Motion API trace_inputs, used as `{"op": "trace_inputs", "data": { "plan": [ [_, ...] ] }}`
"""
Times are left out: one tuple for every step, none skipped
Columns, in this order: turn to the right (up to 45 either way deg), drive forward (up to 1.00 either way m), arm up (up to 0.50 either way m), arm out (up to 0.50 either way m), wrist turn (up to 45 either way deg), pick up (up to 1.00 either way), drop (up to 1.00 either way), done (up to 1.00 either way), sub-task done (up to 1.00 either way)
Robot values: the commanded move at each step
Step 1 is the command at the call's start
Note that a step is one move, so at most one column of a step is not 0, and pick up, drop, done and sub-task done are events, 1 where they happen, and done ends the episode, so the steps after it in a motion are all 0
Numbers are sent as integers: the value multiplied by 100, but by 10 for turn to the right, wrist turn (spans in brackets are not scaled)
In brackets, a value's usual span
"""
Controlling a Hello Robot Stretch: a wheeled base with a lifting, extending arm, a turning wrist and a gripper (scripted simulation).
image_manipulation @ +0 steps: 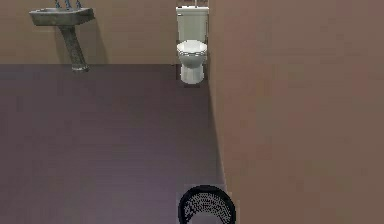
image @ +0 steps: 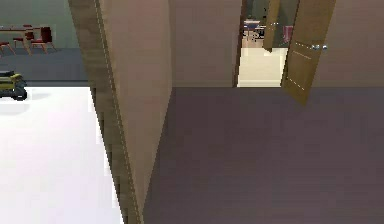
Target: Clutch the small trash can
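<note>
we see the small trash can (image_manipulation: pixel 207 206), a dark round mesh bin, at the arm side view's bottom edge, on the dark floor (image_manipulation: pixel 100 130) just beside the brown wall (image_manipulation: pixel 300 110). well beyond it 1 white toilet (image_manipulation: pixel 191 50) stands at the far wall, with 1 pedestal sink (image_manipulation: pixel 62 20) to its left. in the forward view 1 open door (image: pixel 305 50) gives onto a lit room. we cannot tell the state of the jaws.

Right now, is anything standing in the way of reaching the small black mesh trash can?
Nothing visible does. The small black mesh trash can sits on bare dark floor by the brown wall; the white toilet stands far beyond it.
</note>
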Motion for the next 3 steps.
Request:
{"op": "trace_inputs", "data": {
  "plan": [
    [0, 0, 0, 20, 0, 0, 0, 0, 0],
    [0, 0, 0, 0, 450, 0, 0, 0, 0],
    [0, 0, 0, 0, 450, 0, 0, 0, 0]
  ]
}}
